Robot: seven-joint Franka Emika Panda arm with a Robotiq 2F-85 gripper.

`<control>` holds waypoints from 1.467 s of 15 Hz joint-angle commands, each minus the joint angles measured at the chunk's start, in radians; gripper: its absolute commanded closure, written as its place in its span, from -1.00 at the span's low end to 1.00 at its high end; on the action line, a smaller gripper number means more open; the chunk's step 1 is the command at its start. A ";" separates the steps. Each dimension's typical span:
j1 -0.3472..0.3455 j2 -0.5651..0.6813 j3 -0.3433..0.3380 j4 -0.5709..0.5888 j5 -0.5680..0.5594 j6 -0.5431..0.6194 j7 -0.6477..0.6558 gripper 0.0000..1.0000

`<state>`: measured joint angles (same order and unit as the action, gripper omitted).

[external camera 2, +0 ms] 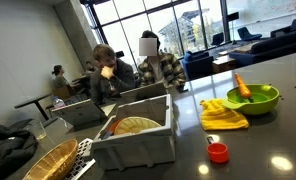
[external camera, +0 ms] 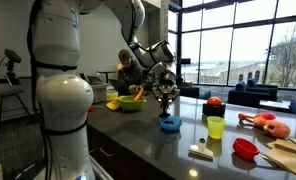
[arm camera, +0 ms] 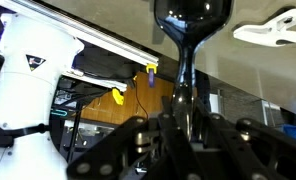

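The black spoon (arm camera: 185, 60) hangs from the gripper (external camera: 166, 92), whose fingers are clamped on its thin handle, with the glossy rounded head pointing away from the wrist. In an exterior view it sits above the dark counter (external camera: 138, 140), just over the blue bowl (external camera: 170, 124). The likeliest trouble seems to be the grip itself. The handle is slim and smooth, so it could swivel between the pads or slide out if the arm swings quickly or the head knocks against something. A descent that is slightly off line would probably bring the head down on the bowl's rim, tipping the light bowl or pushing it across the slick counter. The wrist view shows a white clip (arm camera: 270, 28) lying close to the spoon's head, and a low sweep could flick it away. Farther out, the yellow-green cup (external camera: 216, 126) stands upright and looks easy to topple, and the green bowl (external camera: 130, 103) lies on the opposite side. A wide sideways move could catch either one.
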<state>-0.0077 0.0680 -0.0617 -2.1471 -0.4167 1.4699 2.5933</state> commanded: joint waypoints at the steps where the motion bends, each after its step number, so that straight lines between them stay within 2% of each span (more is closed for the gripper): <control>1: -0.014 0.007 -0.001 0.010 0.010 -0.022 -0.020 0.88; 7: -0.012 0.059 -0.002 0.059 -0.013 -0.055 -0.012 0.88; 16: 0.006 0.160 -0.004 0.192 -0.030 -0.099 -0.014 0.88; 22: 0.006 0.200 -0.011 0.226 -0.027 -0.102 -0.019 0.88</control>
<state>-0.0058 0.2474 -0.0629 -1.9512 -0.4335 1.3932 2.5842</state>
